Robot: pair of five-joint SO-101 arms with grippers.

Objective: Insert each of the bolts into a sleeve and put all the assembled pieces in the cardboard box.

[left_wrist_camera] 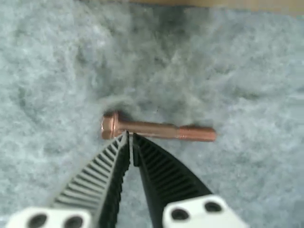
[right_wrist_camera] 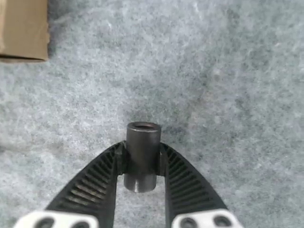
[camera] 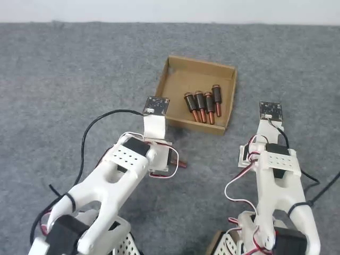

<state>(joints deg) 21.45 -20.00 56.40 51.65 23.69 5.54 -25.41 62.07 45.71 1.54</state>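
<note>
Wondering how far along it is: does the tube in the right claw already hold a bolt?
No, the sleeve in the right gripper shows an empty hole at its end.

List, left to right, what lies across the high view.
left arm → four assembled pieces in the cardboard box → right arm

A grey felt-covered worktop [camera: 53,69] spreads under and around the left gripper [left_wrist_camera: 129,137] and right gripper [right_wrist_camera: 141,159]; far beyond them rises a plain pale wall [camera: 170,9].
</note>
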